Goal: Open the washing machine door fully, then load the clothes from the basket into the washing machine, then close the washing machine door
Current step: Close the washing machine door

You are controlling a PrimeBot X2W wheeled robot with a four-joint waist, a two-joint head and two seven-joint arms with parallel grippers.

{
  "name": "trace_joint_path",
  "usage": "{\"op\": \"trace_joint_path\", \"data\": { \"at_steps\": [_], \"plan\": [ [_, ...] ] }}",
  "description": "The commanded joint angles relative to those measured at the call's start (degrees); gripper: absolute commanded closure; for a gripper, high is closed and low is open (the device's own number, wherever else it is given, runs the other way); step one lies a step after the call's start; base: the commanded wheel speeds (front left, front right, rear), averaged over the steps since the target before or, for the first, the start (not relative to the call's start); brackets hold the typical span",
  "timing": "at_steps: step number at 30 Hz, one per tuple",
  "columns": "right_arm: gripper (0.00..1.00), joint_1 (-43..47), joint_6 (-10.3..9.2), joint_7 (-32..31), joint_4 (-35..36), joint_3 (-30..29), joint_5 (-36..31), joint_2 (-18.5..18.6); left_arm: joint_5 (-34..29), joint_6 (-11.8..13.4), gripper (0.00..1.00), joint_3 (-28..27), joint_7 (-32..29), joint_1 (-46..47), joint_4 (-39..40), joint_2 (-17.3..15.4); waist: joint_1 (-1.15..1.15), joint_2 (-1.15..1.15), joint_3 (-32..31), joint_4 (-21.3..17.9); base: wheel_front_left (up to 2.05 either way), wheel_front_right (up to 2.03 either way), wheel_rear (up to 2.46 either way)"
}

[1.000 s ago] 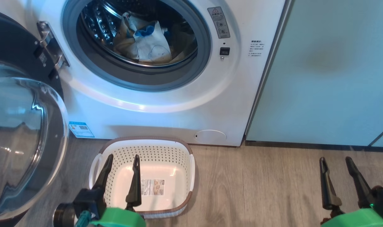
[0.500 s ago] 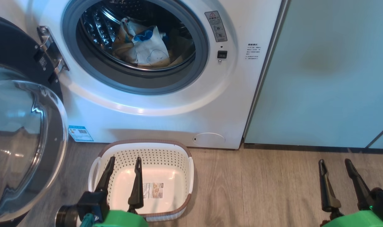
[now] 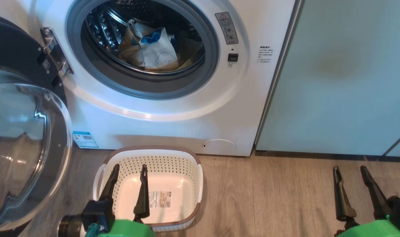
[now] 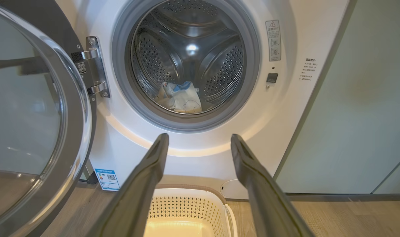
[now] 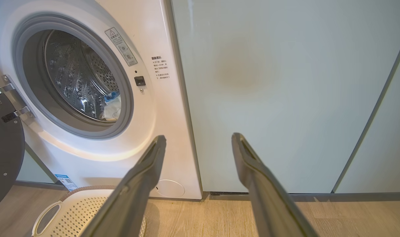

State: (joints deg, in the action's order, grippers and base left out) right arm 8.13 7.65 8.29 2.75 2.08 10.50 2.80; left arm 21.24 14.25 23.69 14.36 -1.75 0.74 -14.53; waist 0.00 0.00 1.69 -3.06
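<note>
No shift since earlier; left pincer (image 3: 130,166), right pincer (image 3: 349,168) agape, empty; illegible label (image 3: 159,199) in basket (image 3: 168,163)

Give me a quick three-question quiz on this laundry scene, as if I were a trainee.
1. True or false: the basket has garments in it.
2. Where are the clothes? A) on the wooden floor B) inside the washing machine C) held by the left tool
3. Fill in: the washing machine door stands ___.

Key:
1. False. Its floor shows just a label.
2. B.
3. Open, hinged at the left of the opening. Moving the clothes into the basket is the step left.
</note>
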Motion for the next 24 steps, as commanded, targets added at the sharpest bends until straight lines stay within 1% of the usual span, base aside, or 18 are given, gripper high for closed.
{"op": "trace_joint_path", "data": {
  "at_steps": [1, 7, 17, 24],
  "plan": [
    [0.00, -0.63, -0.16, -0.05, 2.26, 0.88, -0.34, 0.33, -0.62, 4.20, 0.00, -2.66, 0.63, 1.42, 1.46, -0.06, 0.00, 0.00, -0.04, 0.05, -0.50, 0.50, 0.00],
    [0.00, -0.69, -0.16, -0.16, 2.39, 0.79, -0.40, 0.30, -1.22, 4.07, 0.00, -2.91, 0.63, 1.36, 1.49, 0.36, 0.00, 0.00, -0.06, 0.24, -0.98, 0.98, 0.00],
    [0.00, -0.79, -0.16, -0.23, 2.24, 0.67, -0.31, 0.26, -1.50, 3.11, 0.00, -3.07, 0.63, 1.30, 1.10, 0.93, 0.00, 0.00, -0.40, 0.38, -1.82, 1.82, 0.00],
    [0.00, -0.85, -0.16, -0.11, 2.21, 0.49, -0.30, 0.23, -1.69, 2.43, 0.00, -3.48, 0.63, 1.69, 0.89, 0.63, 0.00, 0.00, -0.29, 0.59, -1.11, 1.11, 0.00]
  ]
}}
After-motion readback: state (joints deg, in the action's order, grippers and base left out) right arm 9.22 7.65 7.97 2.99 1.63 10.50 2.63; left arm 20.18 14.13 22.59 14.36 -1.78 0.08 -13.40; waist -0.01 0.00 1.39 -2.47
